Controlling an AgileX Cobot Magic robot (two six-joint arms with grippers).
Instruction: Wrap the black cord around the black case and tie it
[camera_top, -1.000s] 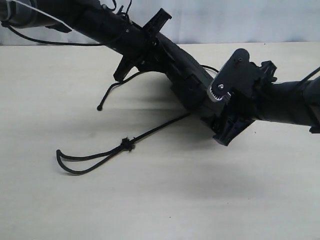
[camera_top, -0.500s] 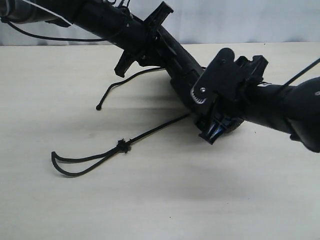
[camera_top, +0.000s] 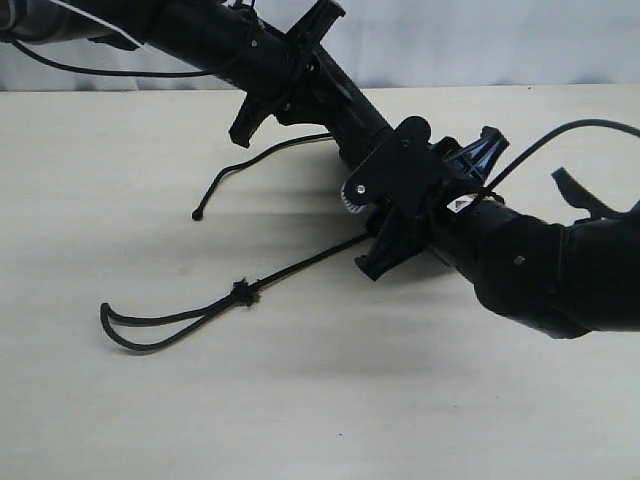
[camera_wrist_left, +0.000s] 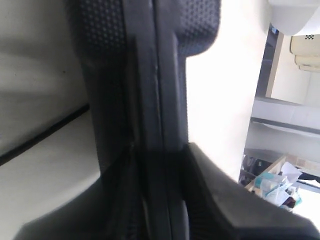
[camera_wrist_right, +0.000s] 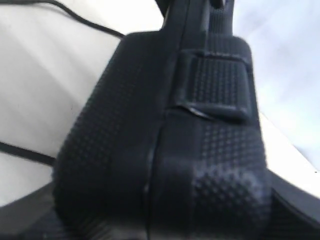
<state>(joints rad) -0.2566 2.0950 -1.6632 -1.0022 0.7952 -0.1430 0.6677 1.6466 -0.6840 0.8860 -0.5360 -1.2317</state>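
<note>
The black case (camera_top: 352, 112) is lifted off the table and tilted, between both grippers. My left gripper (camera_top: 298, 82) is shut on its upper end, and in the left wrist view the case (camera_wrist_left: 155, 90) runs edge-on between the jaws (camera_wrist_left: 160, 170). My right gripper (camera_top: 392, 218) is closing on its lower end; the right wrist view shows the case's textured shell and latch (camera_wrist_right: 210, 90) filling the jaws (camera_wrist_right: 160, 222). The black cord (camera_top: 300, 265) trails from under the case past a small knot (camera_top: 243, 291) to a loop (camera_top: 125, 335). Another strand ends at a knotted tip (camera_top: 198, 215).
The cream table (camera_top: 300, 400) stretches under both arms. A glossy robot cable (camera_top: 560, 135) arcs over the right arm. The left arm's cable (camera_top: 120, 72) hangs at the back left. A pale wall (camera_top: 480, 40) closes the far edge.
My right arm has swung left and turned, its gripper sliding up along the case's lower end. The cord loop has crept slightly left. The left gripper has barely moved.
</note>
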